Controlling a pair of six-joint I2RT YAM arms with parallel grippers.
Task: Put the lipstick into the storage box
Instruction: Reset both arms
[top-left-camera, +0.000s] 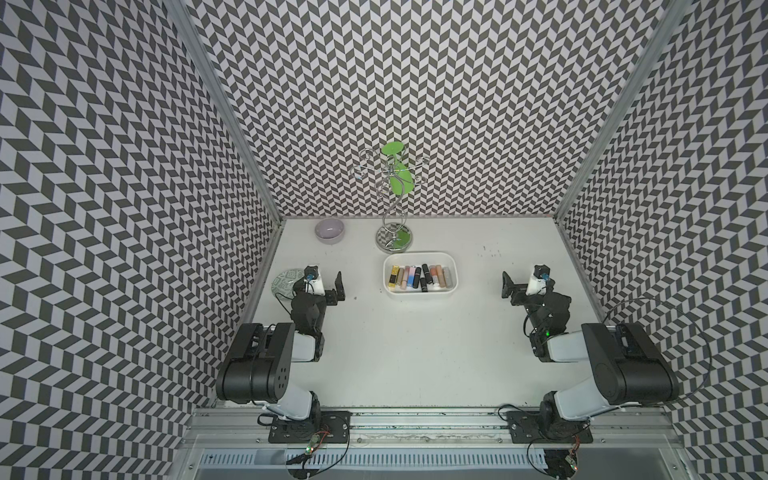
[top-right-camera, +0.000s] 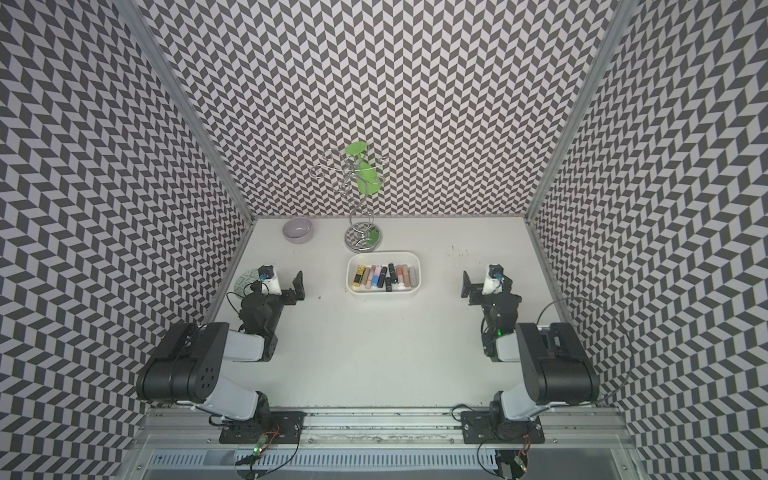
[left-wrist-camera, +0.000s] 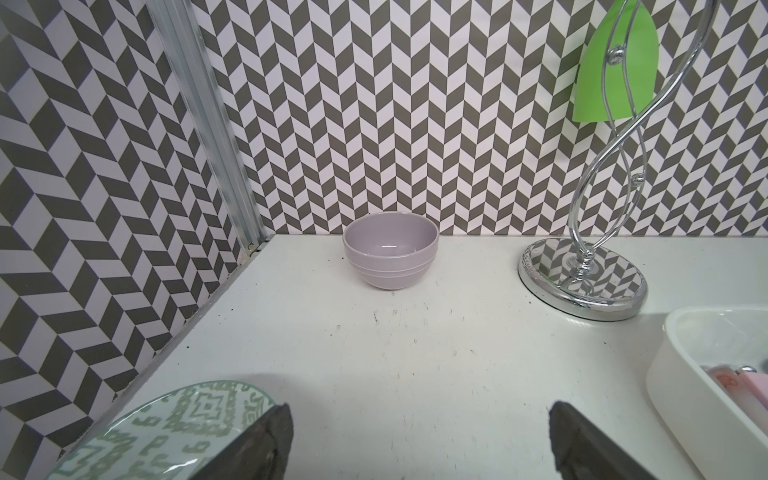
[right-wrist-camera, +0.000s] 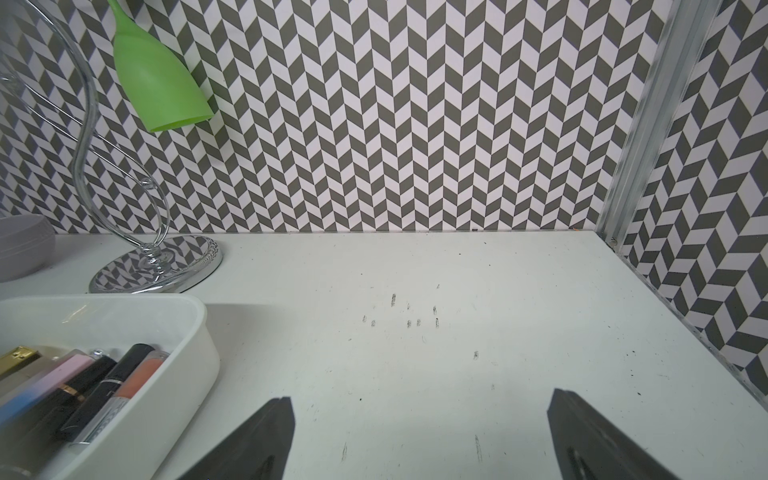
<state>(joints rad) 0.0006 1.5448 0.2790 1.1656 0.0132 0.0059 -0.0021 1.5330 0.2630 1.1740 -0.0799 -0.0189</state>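
We see the lipsticks (top-left-camera: 419, 277) lying side by side in the storage box (top-left-camera: 419, 296): gold, pink, blue, black and peach tubes, their print too small for us to read. The box sits mid-table (top-left-camera: 415, 353), just in front of a chrome stand (top-left-camera: 392, 242) that carries a green cup (right-wrist-camera: 160, 83). A lilac bowl (left-wrist-camera: 390, 253) and a patterned plate (left-wrist-camera: 166, 432) lie further left. Our left gripper (left-wrist-camera: 419, 415) and right gripper (right-wrist-camera: 419, 405) flank the box, apart from it, jaws spread wide and empty.
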